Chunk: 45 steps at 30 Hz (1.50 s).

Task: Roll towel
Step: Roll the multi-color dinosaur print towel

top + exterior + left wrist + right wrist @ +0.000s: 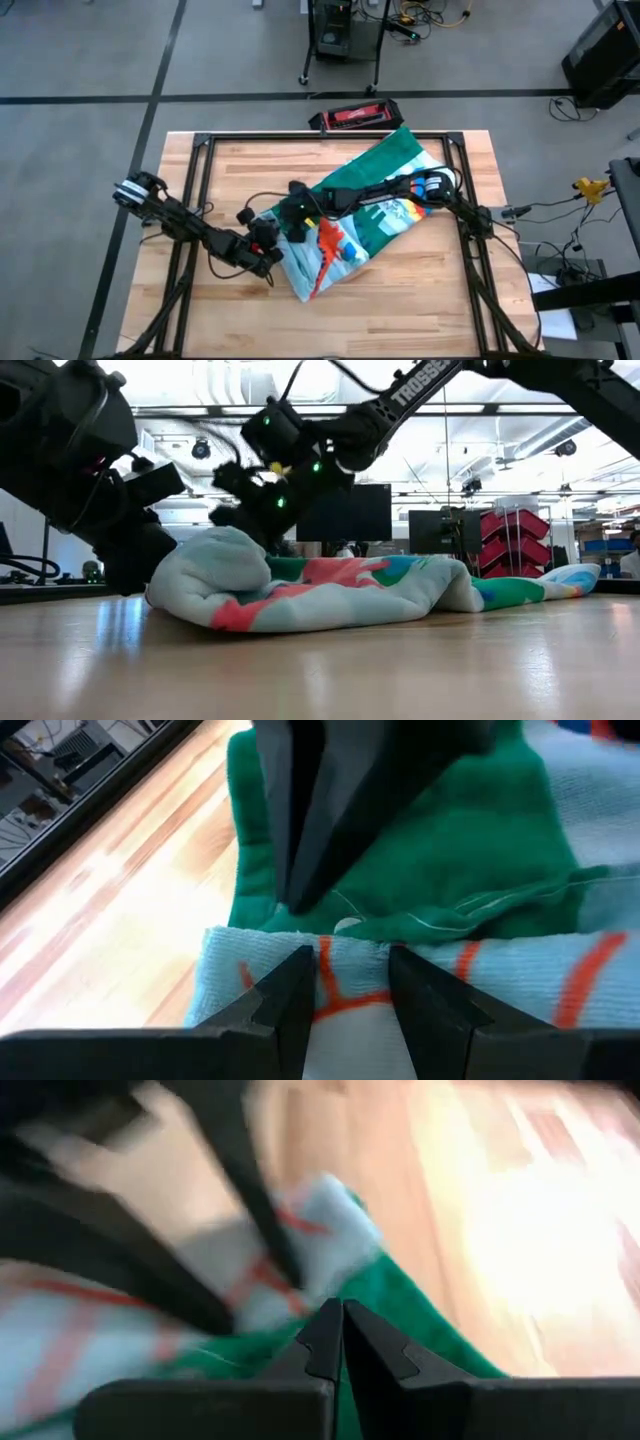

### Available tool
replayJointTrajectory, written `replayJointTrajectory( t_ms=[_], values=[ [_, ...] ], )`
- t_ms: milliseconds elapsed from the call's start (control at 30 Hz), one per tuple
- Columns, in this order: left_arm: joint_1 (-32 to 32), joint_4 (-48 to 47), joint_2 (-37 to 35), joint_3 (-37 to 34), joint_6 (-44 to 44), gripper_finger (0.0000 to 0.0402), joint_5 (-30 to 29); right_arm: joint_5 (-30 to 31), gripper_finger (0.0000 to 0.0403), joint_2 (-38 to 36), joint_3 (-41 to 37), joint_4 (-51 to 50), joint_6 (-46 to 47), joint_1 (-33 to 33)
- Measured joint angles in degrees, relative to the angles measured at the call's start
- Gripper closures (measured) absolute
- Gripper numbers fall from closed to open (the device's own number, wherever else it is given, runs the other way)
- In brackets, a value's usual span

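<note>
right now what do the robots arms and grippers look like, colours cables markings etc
Both arms are dark, slender and jointed, with black cables looping along them. The right arm's boom carries white TROSSEN lettering and green lights glow near its wrist. The left gripper and right gripper each end in two dark, wedge-shaped fingers.

Pale blue towel (380, 210) with red dinosaurs and solid green back.
</note>
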Motion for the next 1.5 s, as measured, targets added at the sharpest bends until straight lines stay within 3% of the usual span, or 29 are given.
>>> replayJointTrajectory(
  t_ms=[100, 467, 767, 1167, 1500],
  values=[
    [-0.05, 0.35, 0.0, -0.24, -0.26, 0.0283, 0.04, 2.09, 0.0403, 0.94, 0.59, -1.32, -0.03, -0.39],
    [-0.09, 1.14, 0.0, -0.64, 0.38, 0.0283, -0.25, -4.54, 0.0403, 1.05, 0.64, 1.62, -4.61, -0.39],
    [-0.07, 2.26, 0.02, -0.69, 1.77, 0.0283, -0.46, -4.98, 0.0403, 1.4, 0.72, 6.59, -6.05, -1.79],
    [-0.09, 2.28, 0.02, -0.73, 1.77, 0.0283, -0.5, -3.84, 0.0403, -1.57, 0.7, -7.85, -4.59, -0.68],
    [-0.09, 3.3, 0.02, -0.78, 1.77, 0.0283, -0.55, -5.47, 0.0403, -0.14, 0.66, -6.06, -3.7, -0.23]
  ],
)
